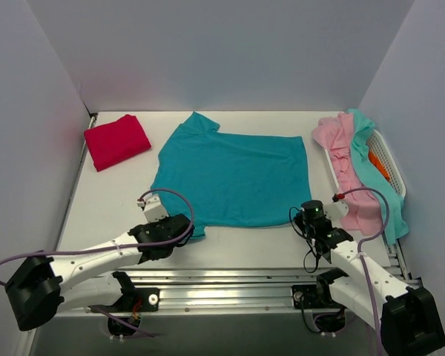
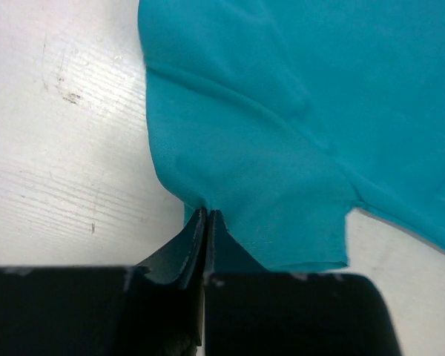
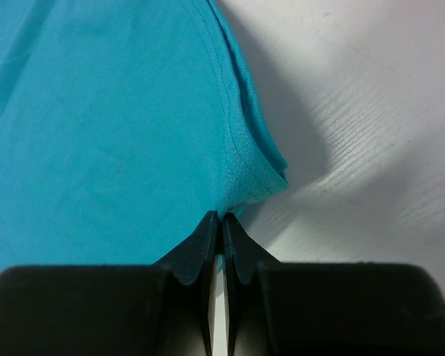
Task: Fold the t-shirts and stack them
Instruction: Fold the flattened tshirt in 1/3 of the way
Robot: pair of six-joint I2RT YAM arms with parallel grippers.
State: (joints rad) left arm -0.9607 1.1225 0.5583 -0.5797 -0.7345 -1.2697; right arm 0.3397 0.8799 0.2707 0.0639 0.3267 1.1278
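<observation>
A deep teal t-shirt (image 1: 233,178) lies spread flat in the middle of the table. My left gripper (image 1: 187,228) is shut on its near left sleeve (image 2: 282,200); the fingertips pinch the cloth edge in the left wrist view (image 2: 208,211). My right gripper (image 1: 302,215) is shut on its near right hem corner (image 3: 245,163), pinched at the fingertips in the right wrist view (image 3: 221,215). A crimson-red t-shirt (image 1: 116,140) lies folded at the far left. Pale pink (image 1: 340,144), light aqua (image 1: 371,159) and orange (image 1: 378,166) shirts lie heaped at the right.
A white basket (image 1: 391,165) at the right edge holds the heaped shirts, which spill over its near side. Grey walls close the table at the back and both sides. A metal rail (image 1: 230,282) runs along the near edge.
</observation>
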